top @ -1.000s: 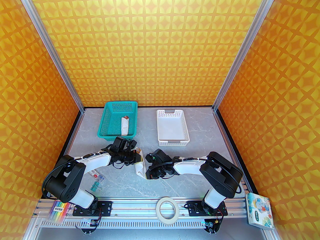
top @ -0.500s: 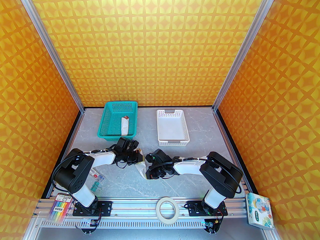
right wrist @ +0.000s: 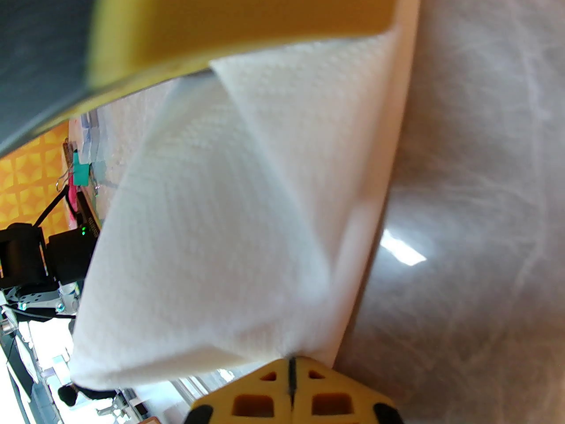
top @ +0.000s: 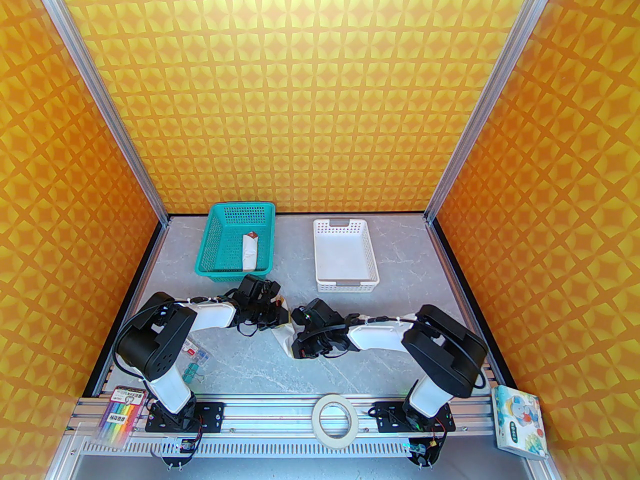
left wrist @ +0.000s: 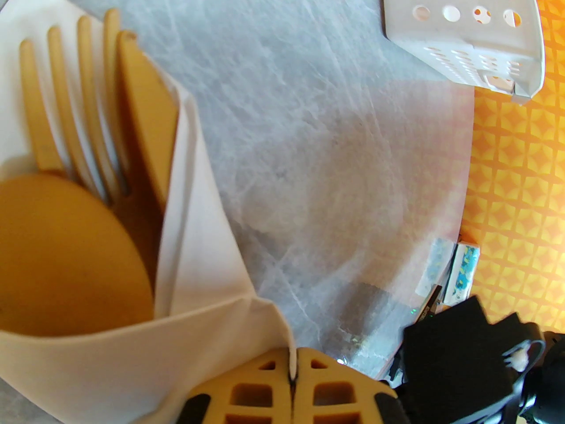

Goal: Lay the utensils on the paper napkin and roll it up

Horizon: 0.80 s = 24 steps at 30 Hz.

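With the left gripper (left wrist: 292, 369), pinching a fold of the plain white thin paper napkin (left wrist: 207, 254), jaws pressed together on the sheet's edge. With the right gripper (right wrist: 291, 369), clamping the same napkin at its other end, jaws closed on paper. Wrapped inside: thin tan wooden utensils (left wrist: 66, 259). Can make out fork tines, a round spoon bowl and a flat third piece, handles buried under paper. Can't tell whether resting on the grey marbled table (left wrist: 309, 126) or lifted. From above, mostly hidden between both wrists. Farther off, a white perforated plastic basket (left wrist: 463, 24), cut off at the frame's top.
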### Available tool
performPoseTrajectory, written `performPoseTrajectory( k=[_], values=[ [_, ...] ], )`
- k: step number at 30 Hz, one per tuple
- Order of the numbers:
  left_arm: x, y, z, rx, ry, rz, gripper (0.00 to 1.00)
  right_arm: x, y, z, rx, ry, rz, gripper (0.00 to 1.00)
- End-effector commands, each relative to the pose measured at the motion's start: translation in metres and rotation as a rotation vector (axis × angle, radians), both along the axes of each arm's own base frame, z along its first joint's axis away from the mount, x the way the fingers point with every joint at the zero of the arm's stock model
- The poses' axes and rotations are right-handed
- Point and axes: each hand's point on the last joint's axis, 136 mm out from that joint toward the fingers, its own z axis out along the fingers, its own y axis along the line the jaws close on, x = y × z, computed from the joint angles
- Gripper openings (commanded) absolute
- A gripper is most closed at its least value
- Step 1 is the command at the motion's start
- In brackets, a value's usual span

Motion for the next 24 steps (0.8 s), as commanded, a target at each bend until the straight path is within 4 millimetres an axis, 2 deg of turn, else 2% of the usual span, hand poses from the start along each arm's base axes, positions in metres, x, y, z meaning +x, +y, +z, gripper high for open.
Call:
performPoseTrajectory(
  k=[1, 6, 10, 14, 18, 24],
  values=[
    [0.001, 0.004, -0.011, 0.04, 0.004, 0.019, 0.0, 0.004, -0.008, 0.02, -0.005, -0.062, -0.039, 0.14],
    [0.001, 0.004, -0.011, 0.044, 0.001, 0.02, 0.0, 0.009, -0.012, 0.053, 0.038, -0.145, -0.065, 0.29],
    [0.002, 0.004, -0.01, 0.044, -0.004, 0.017, 0.0, 0.012, -0.002, 0.068, 0.066, -0.203, -0.075, 0.42],
    [0.002, 0.004, -0.011, 0.046, -0.005, 0.016, 0.0, 0.016, 0.009, 0.066, 0.05, -0.218, -0.067, 0.5],
    [0.002, 0.004, -0.01, 0.047, -0.006, 0.014, 0.0, 0.01, 0.033, 0.062, 0.057, -0.22, -0.011, 0.54],
    [0.002, 0.004, -0.01, 0.048, -0.008, 0.013, 0.0, 0.018, 0.04, 0.05, -0.024, -0.24, -0.003, 0.57]
  ],
)
